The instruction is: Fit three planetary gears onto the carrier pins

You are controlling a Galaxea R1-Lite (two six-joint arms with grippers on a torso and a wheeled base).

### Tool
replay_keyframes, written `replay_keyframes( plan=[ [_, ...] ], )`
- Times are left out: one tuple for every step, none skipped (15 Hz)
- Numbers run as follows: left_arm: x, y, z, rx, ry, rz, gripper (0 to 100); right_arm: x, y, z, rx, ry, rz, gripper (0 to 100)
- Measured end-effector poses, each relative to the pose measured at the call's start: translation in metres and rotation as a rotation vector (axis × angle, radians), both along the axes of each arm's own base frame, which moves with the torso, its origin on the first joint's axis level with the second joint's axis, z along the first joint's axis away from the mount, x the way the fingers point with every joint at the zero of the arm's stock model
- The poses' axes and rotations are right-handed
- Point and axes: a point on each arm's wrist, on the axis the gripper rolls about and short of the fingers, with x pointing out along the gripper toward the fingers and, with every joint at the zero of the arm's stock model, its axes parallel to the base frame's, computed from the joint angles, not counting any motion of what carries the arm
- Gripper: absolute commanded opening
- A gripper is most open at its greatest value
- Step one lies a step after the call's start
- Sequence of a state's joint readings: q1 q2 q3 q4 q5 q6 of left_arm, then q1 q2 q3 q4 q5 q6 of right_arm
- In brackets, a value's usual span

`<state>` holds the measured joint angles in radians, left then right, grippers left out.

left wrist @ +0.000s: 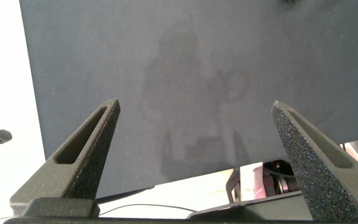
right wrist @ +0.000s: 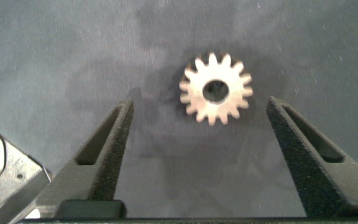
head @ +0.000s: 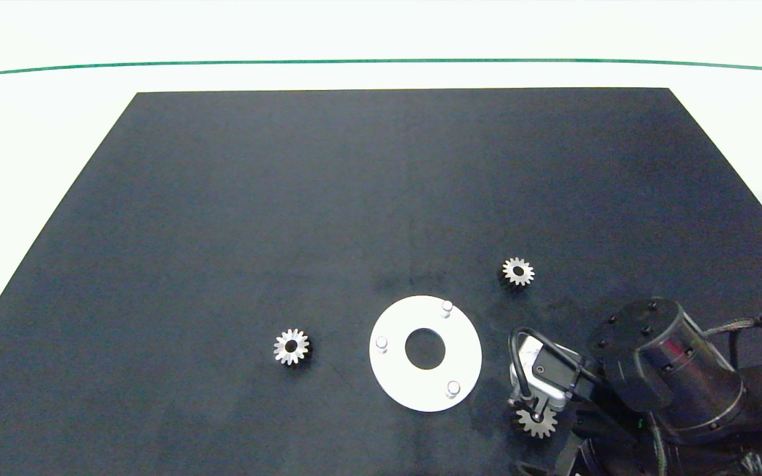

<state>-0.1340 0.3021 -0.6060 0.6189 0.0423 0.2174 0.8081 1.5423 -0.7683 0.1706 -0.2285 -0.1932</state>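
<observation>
My right arm is a glossy black cylinder studded with small dark screws, with black and grey cables trailing off it and a looped black cable over a silver-white block at the wrist. Each pincer's fingers are dark grey, grainy wedges with a slot cut down the side.

Bright metal gears lie on a matt, cloth-like black mat.

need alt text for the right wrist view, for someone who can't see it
The right gripper hangs open above a small silver planetary gear lying flat on the dark mat, the gear just ahead of and between its two grey fingers, untouched.
</observation>
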Motion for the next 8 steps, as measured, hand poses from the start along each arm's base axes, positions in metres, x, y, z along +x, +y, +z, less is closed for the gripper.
replay_keyframes(
  plan=[
    [-0.0005, 0.0001, 0.0004, -0.001, -0.004, -0.001, 100, 0.0021, 0.0021, -0.0016, 0.003, -0.004, -0.001, 78],
    [-0.0009, 0.0001, 0.0004, -0.001, -0.006, -0.001, 100, 0.0040, 0.0042, -0.0030, 0.007, -0.007, 0.000, 76],
    [-0.0010, 0.0001, 0.0004, -0.001, -0.006, -0.002, 100, 0.0055, 0.0058, -0.0038, 0.012, -0.012, 0.000, 75],
    [-0.0010, 0.0001, 0.0004, -0.001, -0.007, -0.002, 100, 0.0064, 0.0067, -0.0050, 0.010, -0.010, 0.000, 72],
    [-0.0011, 0.0001, 0.0002, -0.001, -0.006, -0.002, 100, 0.0069, 0.0072, -0.0057, 0.009, -0.011, 0.000, 70],
    [-0.0011, 0.0001, 0.0002, -0.001, -0.007, -0.002, 100, 0.0074, 0.0076, -0.0062, 0.008, -0.012, -0.001, 69],
    [-0.0012, 0.0002, 0.0002, -0.001, -0.007, -0.002, 100, 0.0076, 0.0078, -0.0065, 0.006, -0.012, -0.002, 66],
    [-0.0012, 0.0002, 0.0001, -0.002, -0.007, -0.002, 100, 0.0078, 0.0078, -0.0067, 0.001, -0.016, -0.006, 64]
  ],
)
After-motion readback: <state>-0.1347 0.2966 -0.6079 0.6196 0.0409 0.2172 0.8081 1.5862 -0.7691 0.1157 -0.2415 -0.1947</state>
